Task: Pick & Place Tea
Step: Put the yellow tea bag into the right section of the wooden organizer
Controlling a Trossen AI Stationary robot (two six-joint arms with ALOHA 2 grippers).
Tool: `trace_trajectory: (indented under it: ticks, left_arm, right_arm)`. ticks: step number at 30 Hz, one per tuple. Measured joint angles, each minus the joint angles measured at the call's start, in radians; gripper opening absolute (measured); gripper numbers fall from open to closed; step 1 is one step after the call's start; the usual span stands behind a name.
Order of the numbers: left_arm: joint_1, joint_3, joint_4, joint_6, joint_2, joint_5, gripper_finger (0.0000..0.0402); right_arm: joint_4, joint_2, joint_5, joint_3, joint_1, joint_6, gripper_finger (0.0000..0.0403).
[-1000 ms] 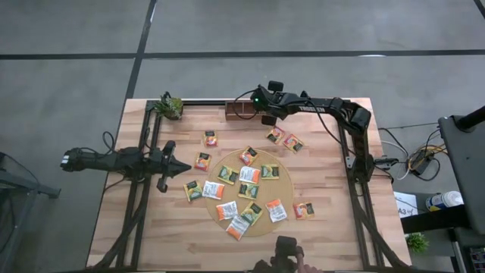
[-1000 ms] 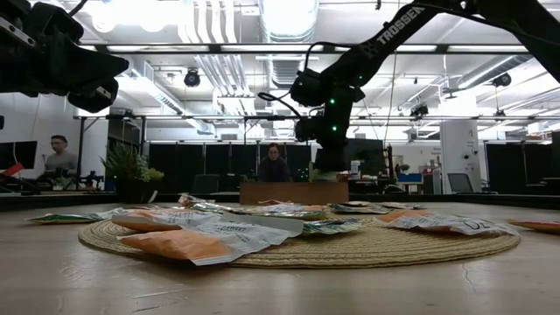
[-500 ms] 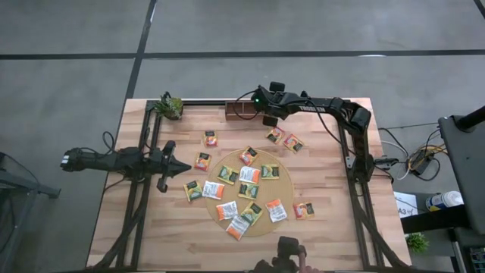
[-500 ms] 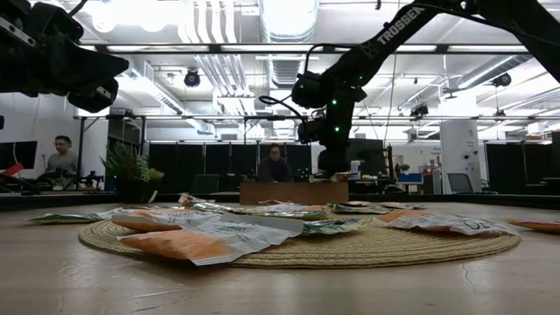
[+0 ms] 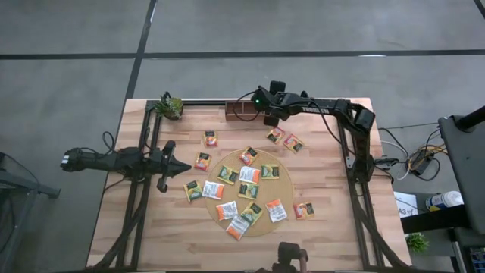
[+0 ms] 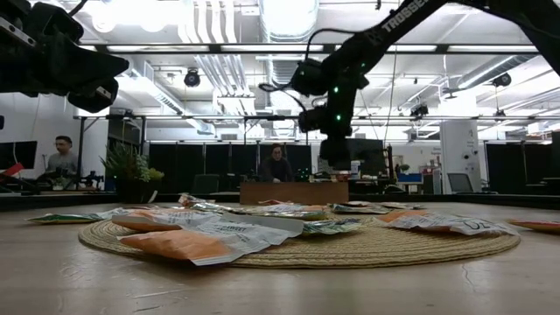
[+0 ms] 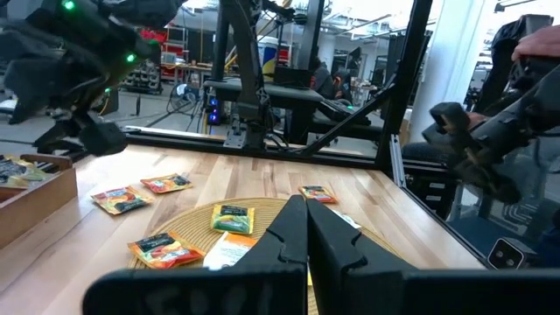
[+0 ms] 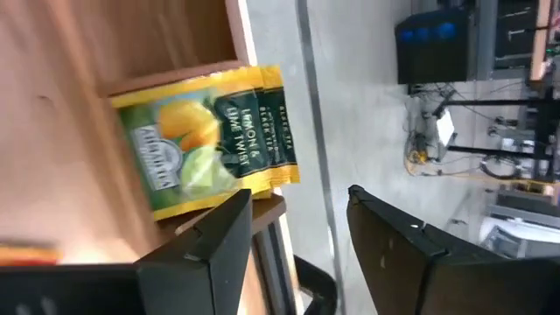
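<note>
High view, desk (image 5: 151, 235): wooden top with both arms over it and the tea sachets (image 5: 244, 189) scattered across the middle.
Round mat (image 5: 283, 187): woven, tan, in the centre of the desk, with about ten sachets lying flat on it in orange, white and dark green.
Loose sachets: two off the mat on the left arm's side (image 5: 202, 161), one further back (image 5: 210, 139), a pair near the right arm at the back (image 5: 284, 139), one at the mat's right edge toward the front (image 5: 304, 210).
Wooden tray (image 5: 241, 111): small and brown, at the back edge of the desk, next to a little potted plant (image 5: 170, 107) in the corner.
Right hand (image 5: 270, 119): poised at the tray's right end; its own camera shows the two fingers (image 8: 214, 241) parted with nothing between them.
Green-and-yellow sachet (image 8: 206, 141): lemon and lime label, lying against the tray's wooden wall just ahead of those parted fingers, not gripped.
Left hand (image 5: 185, 167): out over the left side of the desk, off the mat's edge, fingers (image 7: 289, 236) pressed together and empty.
Low view, background: two people (image 6: 276, 164) sit at workstations beyond the desk.
</note>
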Motion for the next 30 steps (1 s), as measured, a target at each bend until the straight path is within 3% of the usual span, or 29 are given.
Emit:
trace_trajectory:
  ticks: [5,13,19,23,25,30]
  left_arm:
    - [0.000,0.000,0.000,0.000,0.000,0.000,0.0000]
    - [0.000,0.000,0.000,0.000,0.000,0.000,0.0000]
    - [0.000,0.000,0.000,0.000,0.000,0.000,0.0000]
    - [0.000,0.000,0.000,0.000,0.000,0.000,0.0000]
    - [0.000,0.000,0.000,0.000,0.000,0.000,0.0000]
    - [0.000,0.000,0.000,0.000,0.000,0.000,0.0000]
  right_arm:
    - [-0.046,-0.054,-0.113,0.000,0.037,0.039,0.0185]
    - [-0.197,-0.097,-0.154,0.000,0.138,0.215,0.0185]
    - [-0.378,-0.101,-0.178,0.000,0.228,0.527,0.0185]
    - [-0.462,-0.101,-0.186,-0.001,0.268,0.828,0.0185]
    - [-0.484,-0.101,-0.242,-0.001,0.273,0.993,0.0185]
    - [-0.490,-0.102,-0.540,-0.001,0.271,1.250,0.0185]
